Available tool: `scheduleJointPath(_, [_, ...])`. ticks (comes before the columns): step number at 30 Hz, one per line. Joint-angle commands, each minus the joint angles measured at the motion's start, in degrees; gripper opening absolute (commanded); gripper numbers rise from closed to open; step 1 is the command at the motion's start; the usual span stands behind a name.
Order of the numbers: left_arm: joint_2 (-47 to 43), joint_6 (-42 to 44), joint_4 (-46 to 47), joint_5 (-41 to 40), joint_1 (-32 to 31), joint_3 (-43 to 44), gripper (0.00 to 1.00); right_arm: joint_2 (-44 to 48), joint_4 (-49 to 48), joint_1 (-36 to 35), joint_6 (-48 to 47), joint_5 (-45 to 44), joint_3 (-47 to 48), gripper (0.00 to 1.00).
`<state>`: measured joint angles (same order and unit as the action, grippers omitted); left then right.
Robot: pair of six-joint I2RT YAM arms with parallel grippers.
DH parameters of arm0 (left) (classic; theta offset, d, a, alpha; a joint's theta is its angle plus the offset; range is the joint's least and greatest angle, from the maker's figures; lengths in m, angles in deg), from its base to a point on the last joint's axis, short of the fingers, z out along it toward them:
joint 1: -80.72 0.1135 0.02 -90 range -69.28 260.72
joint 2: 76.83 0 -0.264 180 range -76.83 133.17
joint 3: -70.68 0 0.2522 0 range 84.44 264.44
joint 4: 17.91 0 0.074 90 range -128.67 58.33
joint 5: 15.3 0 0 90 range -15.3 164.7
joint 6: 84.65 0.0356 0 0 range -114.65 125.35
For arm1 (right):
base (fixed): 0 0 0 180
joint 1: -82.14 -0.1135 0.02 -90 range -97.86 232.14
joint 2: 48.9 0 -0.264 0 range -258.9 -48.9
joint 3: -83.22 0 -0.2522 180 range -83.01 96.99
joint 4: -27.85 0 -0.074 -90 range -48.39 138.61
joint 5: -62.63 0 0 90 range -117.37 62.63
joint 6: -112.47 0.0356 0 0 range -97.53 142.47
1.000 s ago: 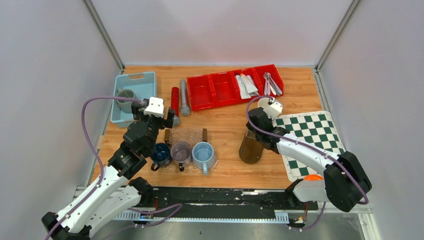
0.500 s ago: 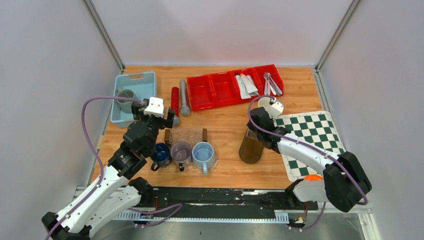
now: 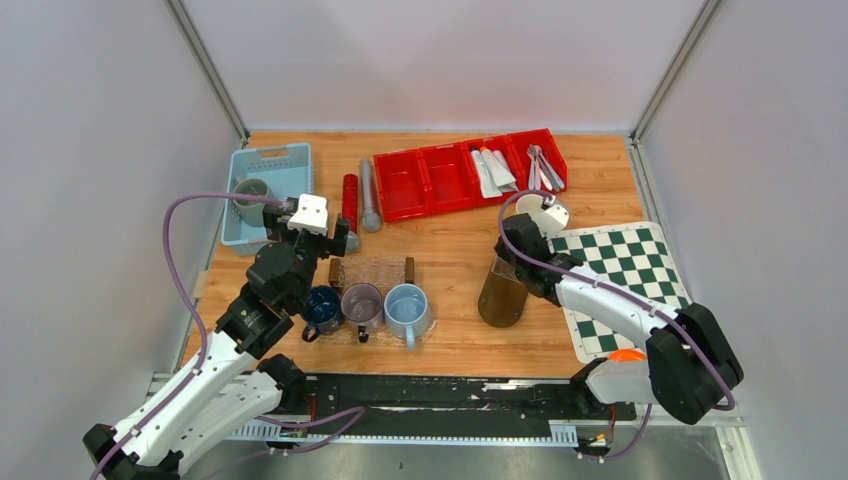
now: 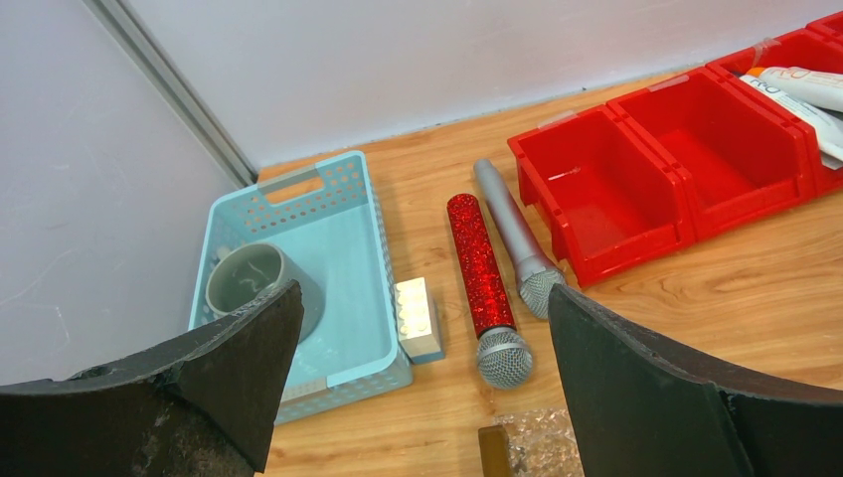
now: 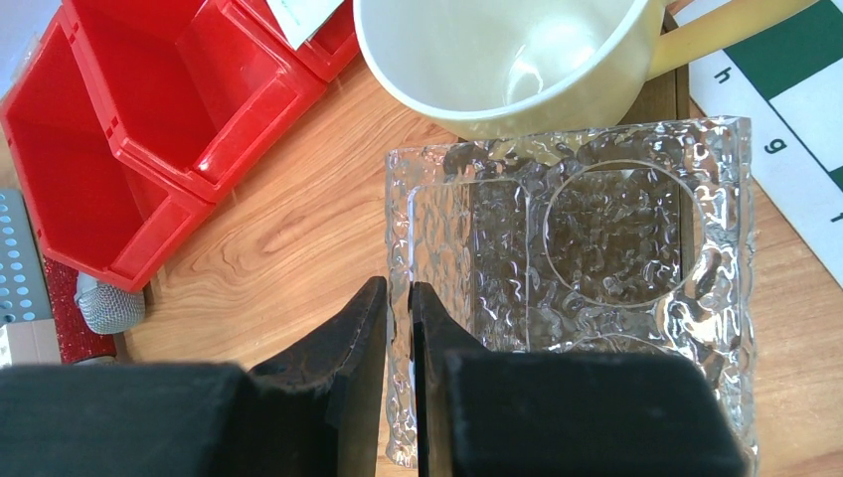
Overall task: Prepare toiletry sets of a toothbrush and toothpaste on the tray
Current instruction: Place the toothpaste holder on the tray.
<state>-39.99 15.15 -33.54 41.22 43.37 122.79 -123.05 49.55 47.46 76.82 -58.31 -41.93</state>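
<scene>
A clear, ripple-textured glass tray point(image 5: 596, 248) is pinched by its left rim in my right gripper point(image 5: 399, 288), which is shut on it. From above, the tray point(image 3: 502, 295) looks brownish and tilted beside the chessboard. White toothpaste tubes point(image 3: 492, 168) lie in one compartment of the red bin at the back. Pale toothbrushes point(image 3: 543, 167) lie in the compartment to their right. The tube ends point(image 4: 805, 84) also show at the left wrist view's top right. My left gripper point(image 3: 335, 240) hangs open over the wood near two microphones, with nothing between its fingers point(image 4: 239, 348).
A cream mug point(image 5: 497, 60) stands just beyond the held tray. A red microphone point(image 4: 482, 273) and a grey one point(image 4: 517, 238) lie beside a blue basket point(image 4: 348, 288) holding a grey cup point(image 4: 253, 283). Three mugs point(image 3: 362, 305) stand before another clear tray point(image 3: 372, 270). The chessboard point(image 3: 620, 280) is on the right.
</scene>
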Motion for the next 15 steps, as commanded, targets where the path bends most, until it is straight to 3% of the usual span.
scheduleJointPath(1, [-0.63, 0.77, 2.13, -0.19, 0.25, 0.11, 1.0, 0.23, -1.89, 0.58, 1.9, -0.43, 0.64, 0.13])
scheduleJointPath(15, [-0.89, 0.59, 2.13, 0.1, 0.25, 0.06, 1.0, 0.44, -0.56, 0.84, 0.1, -0.15, 1.78, 0.23])
